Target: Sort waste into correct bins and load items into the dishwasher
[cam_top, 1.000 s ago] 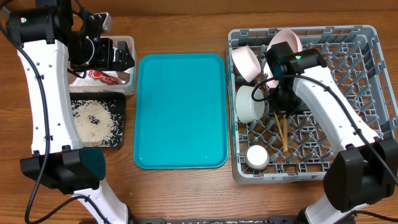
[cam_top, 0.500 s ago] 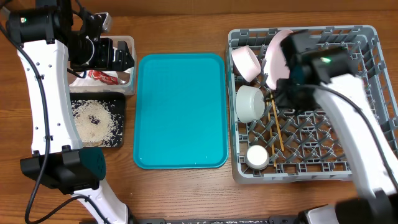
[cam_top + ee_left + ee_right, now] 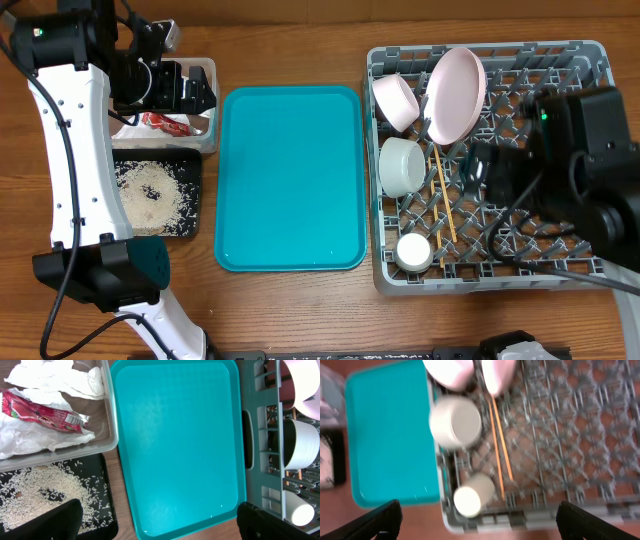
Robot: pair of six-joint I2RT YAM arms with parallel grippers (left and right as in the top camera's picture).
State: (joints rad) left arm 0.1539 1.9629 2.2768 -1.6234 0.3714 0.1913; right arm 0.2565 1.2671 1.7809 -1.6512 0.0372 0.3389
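Release at the right tool (image 3: 477,519): a second ago its fingers were nearly closed over the chopsticks (image 3: 441,190). Now they stand wide apart with nothing between them, and the arm has lifted clear, blurred in the overhead view. The two sticks lie side by side on the lattice floor of the dish rack (image 3: 520,47), at the right side of the worktop. They run from just below the plate (image 3: 455,95), which stands on edge, down toward the cup (image 3: 413,252), beside the lower bowl (image 3: 403,165). The upper bowl (image 3: 397,100) leans just left of the plate.

Further out, the teal serving tray (image 3: 290,180) in the middle of the worktop carries nothing. The left tool (image 3: 160,520) has not moved; it hangs spread and empty near the far left corner. Below it the clear tub (image 3: 112,420) holds the napkin (image 3: 55,380) and red wrapper (image 3: 40,412), and the black tray (image 3: 107,510) holds the rice crumbs (image 3: 35,487).

With the chopsticks down, every dish looks loaded and all waste binned, so the task appears essentially finished, leaving only the arms to draw back.
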